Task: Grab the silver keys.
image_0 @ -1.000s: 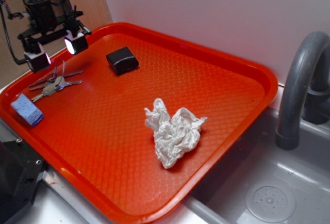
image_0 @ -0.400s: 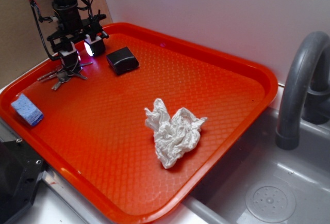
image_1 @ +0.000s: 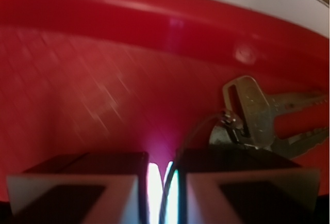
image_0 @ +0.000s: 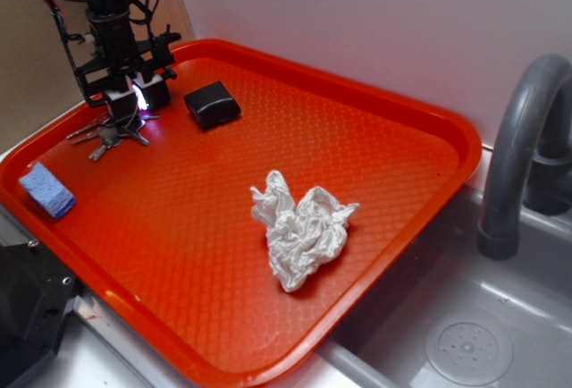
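The silver keys (image_0: 107,134) lie fanned out on the red tray (image_0: 357,93) near its far left rim. My gripper (image_0: 132,102) stands upright right over their ring end, low on the tray. In the wrist view the keys (image_1: 247,113) lie just ahead and to the right, and their thin wire ring runs back into the narrow lit slit between my fingertips (image_1: 206,182). The gripper (image_1: 162,193) is shut on that wire ring. The key blades point away to the right in the wrist view.
A small black box (image_0: 212,104) sits just right of the gripper. A blue sponge (image_0: 46,189) lies at the tray's left front edge. Crumpled white paper (image_0: 302,236) rests mid-tray. A grey faucet (image_0: 518,156) and sink (image_0: 465,343) are on the right.
The gripper moved right and down from above the keys and its wide-open fingers closed. The keys were dragged a little toward the tray's far rim.
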You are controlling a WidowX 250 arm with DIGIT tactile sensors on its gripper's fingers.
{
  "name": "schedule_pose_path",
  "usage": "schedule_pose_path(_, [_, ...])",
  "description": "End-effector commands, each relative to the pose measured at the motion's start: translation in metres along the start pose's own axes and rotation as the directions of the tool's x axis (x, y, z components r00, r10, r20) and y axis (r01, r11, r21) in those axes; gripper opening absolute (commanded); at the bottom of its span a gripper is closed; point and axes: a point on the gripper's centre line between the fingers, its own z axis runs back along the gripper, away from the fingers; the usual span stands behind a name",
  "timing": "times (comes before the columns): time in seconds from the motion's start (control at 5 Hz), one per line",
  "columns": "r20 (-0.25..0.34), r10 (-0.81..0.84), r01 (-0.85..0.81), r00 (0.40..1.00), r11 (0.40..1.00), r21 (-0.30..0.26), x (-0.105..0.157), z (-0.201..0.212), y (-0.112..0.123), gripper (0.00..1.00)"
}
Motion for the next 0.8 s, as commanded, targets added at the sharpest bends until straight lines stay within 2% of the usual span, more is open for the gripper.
schedule_pose_path(0.0, [-0.123,-0.376,0.351,0.918,0.918,-0.182,-0.004,0.071,0.012,0.0])
schedule_pose_path(0.2, [0.073,-0.575,0.577,0.815,0.793,-0.197,-0.031,0.12,0.029,0.0])
schedule_pose_path(0.4, [0.166,-0.745,0.763,0.646,0.621,-0.181,-0.051,0.171,0.016,0.0])
schedule_pose_path(0.6, [0.251,-0.861,0.894,0.442,0.4,-0.202,-0.061,0.171,0.0,0.0])
